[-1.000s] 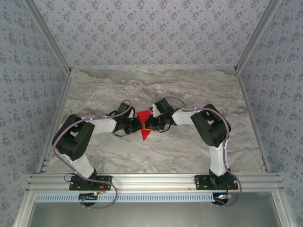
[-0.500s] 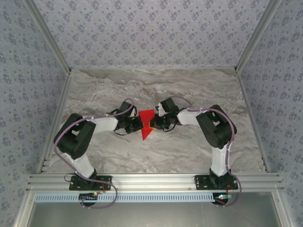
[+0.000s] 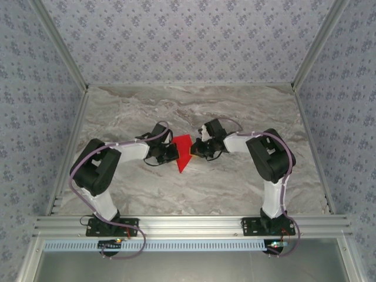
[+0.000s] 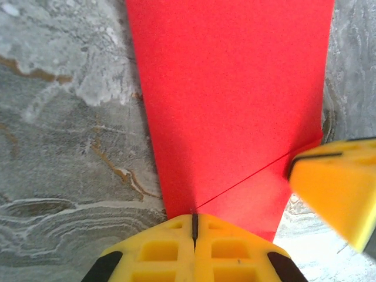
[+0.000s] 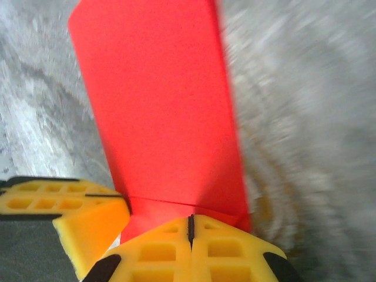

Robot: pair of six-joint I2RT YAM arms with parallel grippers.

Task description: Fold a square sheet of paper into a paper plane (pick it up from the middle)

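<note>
Two end effectors (image 4: 194,226) (image 5: 190,228), paper plane (image 3: 183,154) pressed beneath

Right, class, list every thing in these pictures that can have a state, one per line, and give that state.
folded red paper, creased, tapering to a point, pressed down by both grippers.
left gripper, fingers shut, pressing on the paper.
right gripper, fingers shut, pressing on the paper, close beside the left one.
</note>
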